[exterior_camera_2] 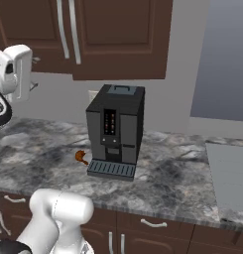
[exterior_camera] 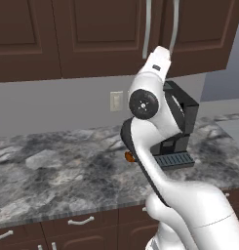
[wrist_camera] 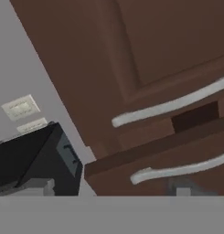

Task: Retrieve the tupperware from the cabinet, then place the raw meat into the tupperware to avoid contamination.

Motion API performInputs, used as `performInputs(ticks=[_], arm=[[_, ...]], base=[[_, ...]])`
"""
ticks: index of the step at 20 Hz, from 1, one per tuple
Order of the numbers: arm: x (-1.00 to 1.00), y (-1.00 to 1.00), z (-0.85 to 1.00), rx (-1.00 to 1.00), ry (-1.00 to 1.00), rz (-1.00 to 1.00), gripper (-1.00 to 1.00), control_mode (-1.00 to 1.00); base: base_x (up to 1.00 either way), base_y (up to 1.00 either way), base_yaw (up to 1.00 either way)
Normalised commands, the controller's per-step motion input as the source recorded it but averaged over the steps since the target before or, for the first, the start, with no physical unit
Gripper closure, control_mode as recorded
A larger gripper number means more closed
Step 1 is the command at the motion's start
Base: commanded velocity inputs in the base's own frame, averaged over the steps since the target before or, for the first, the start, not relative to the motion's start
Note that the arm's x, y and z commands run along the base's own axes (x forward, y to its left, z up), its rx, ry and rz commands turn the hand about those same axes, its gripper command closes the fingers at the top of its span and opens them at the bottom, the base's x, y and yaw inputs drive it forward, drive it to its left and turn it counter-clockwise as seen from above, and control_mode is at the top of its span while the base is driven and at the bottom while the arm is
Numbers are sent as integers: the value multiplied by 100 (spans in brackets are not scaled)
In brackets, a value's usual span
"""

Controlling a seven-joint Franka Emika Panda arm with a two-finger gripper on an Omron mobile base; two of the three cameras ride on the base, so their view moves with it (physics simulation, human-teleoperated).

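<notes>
A: On the worktop (exterior_camera_2: 182,183), just left of the coffee machine (exterior_camera_2: 115,129): the raw meat (exterior_camera_2: 81,157), lying straight on the stone, close by the drip tray.

B: Touching the machine?

A: Hard to tell; very near, at least.

B: And the cabinet (exterior_camera_2: 123,39)?

A: Up on the wall above the machine. Two doors, with long silver handles (wrist_camera: 168,106) side by side. Between them, in the hand view, a thin dark slit, so one door barely ajar. Nothing of the inside to make out.

B: Gripper (exterior_camera_2: 34,73)?

A: Raised up at the handles, facing the doors. Jaws spread wide, nothing between them.

B: Anything else around?

A: Wall outlet (exterior_camera: 116,101) behind the machine, and drawers (exterior_camera_2: 152,224) with curved handles under the worktop.
</notes>
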Motion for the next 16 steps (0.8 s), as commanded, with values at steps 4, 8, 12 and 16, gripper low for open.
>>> performInputs(ticks=[4,8,12,16], arm=[[51,-8,0,-14,8,-21,-100,-100],[34,0,1,-8,2,-9,-100,-100],[24,-2,1,-2,0,-2,-100,-100],[28,-19,0,-1,0,-1,-100,-100]], base=[[0,0,0],[0,0,0],[0,0,0],[0,0,0]])
